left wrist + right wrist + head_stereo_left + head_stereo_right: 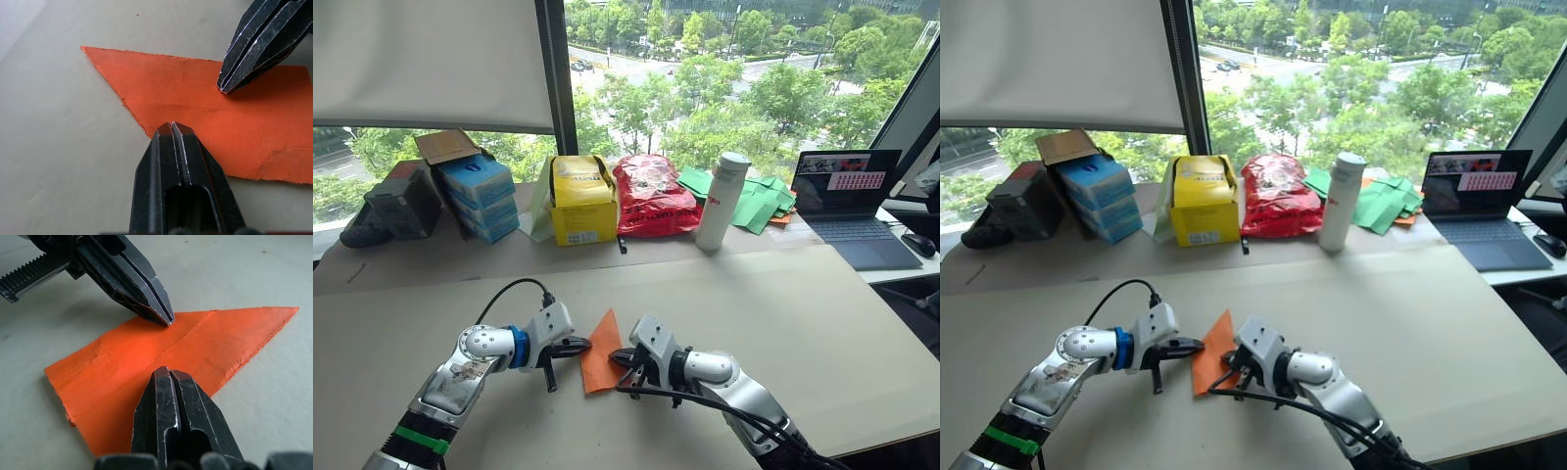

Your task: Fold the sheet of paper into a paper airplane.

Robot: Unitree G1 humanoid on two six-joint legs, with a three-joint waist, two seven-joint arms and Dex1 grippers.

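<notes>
The sheet of paper (601, 353) lies flat on the beige table (822, 323) as a folded orange wedge with a centre crease, its sharp tip (608, 314) pointing away from me. My left gripper (586, 345) is shut, and its closed tips rest on the wedge's left edge (172, 126). My right gripper (616, 355) is shut too, pressing its tips down on the wedge's right side (164, 370). The two grippers face each other across the crease, a finger's width apart, and neither has the paper between its fingers.
Along the far edge by the window stand blue tissue boxes (478, 196), a yellow box (582, 201), a crinkled red bag (652, 196), a white bottle (722, 201), green paper pieces (762, 203) and an open laptop (855, 201). A black cable (514, 290) loops above my left wrist.
</notes>
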